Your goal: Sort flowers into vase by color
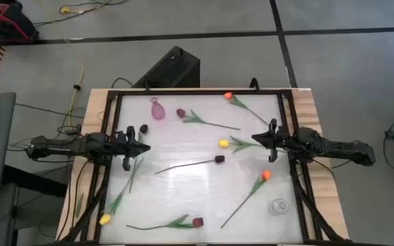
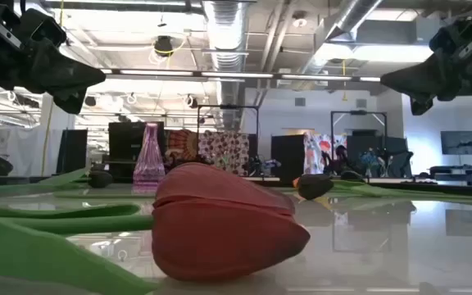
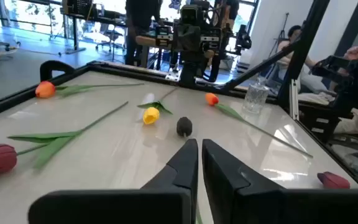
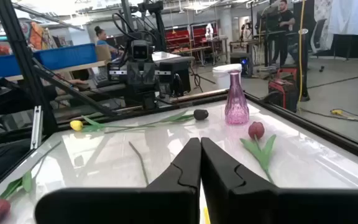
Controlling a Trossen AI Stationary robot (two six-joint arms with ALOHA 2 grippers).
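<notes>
Several artificial tulips lie flat on the white table [image 1: 183, 174]: orange heads [image 1: 228, 96] [image 1: 266, 175], yellow heads [image 1: 223, 143] [image 1: 104, 219], dark red heads [image 1: 181, 113] [image 1: 198, 222], and dark ones [image 1: 219, 159] [image 1: 143, 128]. A pink vase [image 1: 157, 109] stands upright near the far left corner, and a clear glass vase [image 1: 278, 205] stands near the right edge. My left gripper [image 1: 142, 145] hovers shut above the left side. My right gripper [image 1: 255, 139] hovers shut above the right side, close to the yellow tulip [image 3: 150, 115]. Both hang clear of the table in the low view.
A black frame [image 1: 197, 91] runs along the table's edges and both arms reach in over it. In the low view a dark red tulip head [image 2: 220, 225] lies close to the near edge. People and equipment show in the room beyond the table.
</notes>
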